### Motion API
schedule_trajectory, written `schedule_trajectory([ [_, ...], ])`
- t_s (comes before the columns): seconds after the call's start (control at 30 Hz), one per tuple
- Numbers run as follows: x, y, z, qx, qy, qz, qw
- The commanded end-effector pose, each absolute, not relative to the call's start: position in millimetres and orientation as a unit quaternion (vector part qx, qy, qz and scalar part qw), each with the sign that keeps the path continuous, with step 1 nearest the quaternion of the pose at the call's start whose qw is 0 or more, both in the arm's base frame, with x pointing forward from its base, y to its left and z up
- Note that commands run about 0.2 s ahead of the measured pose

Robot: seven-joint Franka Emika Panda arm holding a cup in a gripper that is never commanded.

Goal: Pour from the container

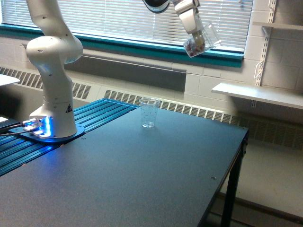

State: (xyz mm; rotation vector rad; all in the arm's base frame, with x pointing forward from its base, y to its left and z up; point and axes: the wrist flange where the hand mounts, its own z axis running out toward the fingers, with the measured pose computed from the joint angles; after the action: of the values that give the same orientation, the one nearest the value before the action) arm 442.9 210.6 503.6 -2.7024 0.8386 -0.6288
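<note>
Nothing has been poured yet, as far as I can see. The container [200, 39] hangs high above the table [142, 179], in front of the window blinds [118, 19], and its dark reddish pieces sit bunched at the lower end inside it. It is tilted, mouth pointing up and toward the exterior view's right, so nothing spills. The speckled cup [149, 112] stands upright on the table far below and somewhat to the exterior view's left of the container, and it looks empty. So I judge the whole pour is left: the arm has to bring the container down and over that cup, then tip it.

The gripper [193, 29] is clamped on the container, gripping its wall near the base end. The fingers are mostly lost against the bright blinds, so I cannot tell exactly how they sit, but the container is clearly held and touches nothing else.
</note>
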Motion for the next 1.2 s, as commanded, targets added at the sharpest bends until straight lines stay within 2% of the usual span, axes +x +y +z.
schedule_trajectory([
  [0.03,409,256,490,-0.936,0.264,-0.195,0.13],
  [0.43,335,319,454,-0.953,0.22,-0.151,0.142],
  [0.67,294,334,443,-0.961,0.2,-0.145,0.126],
  [0.97,272,317,430,-0.96,0.218,-0.128,0.122],
  [1.2,262,290,411,-0.959,0.243,-0.107,0.1],
])
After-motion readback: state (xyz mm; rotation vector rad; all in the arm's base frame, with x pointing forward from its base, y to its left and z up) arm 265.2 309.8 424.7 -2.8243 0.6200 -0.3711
